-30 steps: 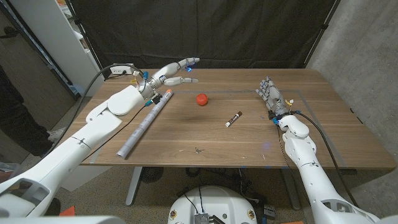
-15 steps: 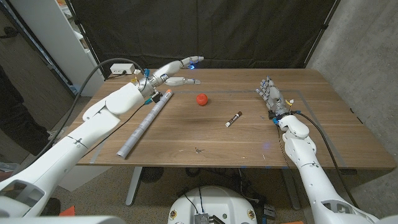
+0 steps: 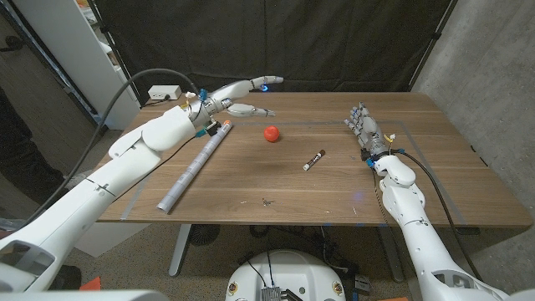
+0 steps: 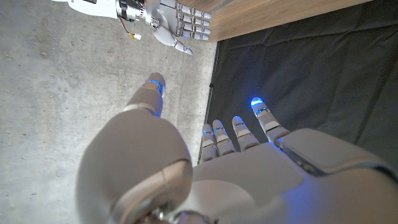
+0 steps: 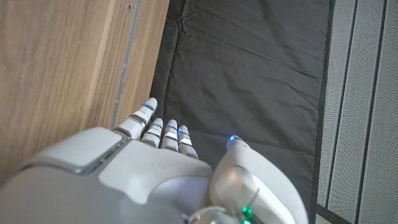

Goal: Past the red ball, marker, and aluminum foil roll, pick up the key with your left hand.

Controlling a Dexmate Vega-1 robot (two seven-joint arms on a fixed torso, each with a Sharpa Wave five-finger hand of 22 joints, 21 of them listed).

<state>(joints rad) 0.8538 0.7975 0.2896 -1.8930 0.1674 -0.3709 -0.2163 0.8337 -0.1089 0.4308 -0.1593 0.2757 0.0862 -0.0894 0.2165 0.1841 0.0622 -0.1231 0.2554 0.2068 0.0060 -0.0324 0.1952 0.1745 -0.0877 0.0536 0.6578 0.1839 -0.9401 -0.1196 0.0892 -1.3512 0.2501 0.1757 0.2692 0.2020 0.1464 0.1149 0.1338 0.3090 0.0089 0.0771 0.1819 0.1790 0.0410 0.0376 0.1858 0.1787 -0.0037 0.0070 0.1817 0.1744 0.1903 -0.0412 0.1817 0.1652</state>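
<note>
White arms, blue-lit fingertips (image 4: 256, 102)

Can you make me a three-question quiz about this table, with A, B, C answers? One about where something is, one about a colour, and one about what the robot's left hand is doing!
1. Where is the key?
A. near the table's front edge
B. beside the ball
C. in the left hand

2. What colour is the ball?
A. blue
B. red
C. green

3. What is the left hand doing?
A. holding the marker
B. pressing the foil roll
C. open, holding nothing

Answers:
1 A, it lies alone near the front edge.
2 B, it is bright red.
3 C, its fingers are spread over the table's far side; the marker and foil roll lie untouched.
</note>
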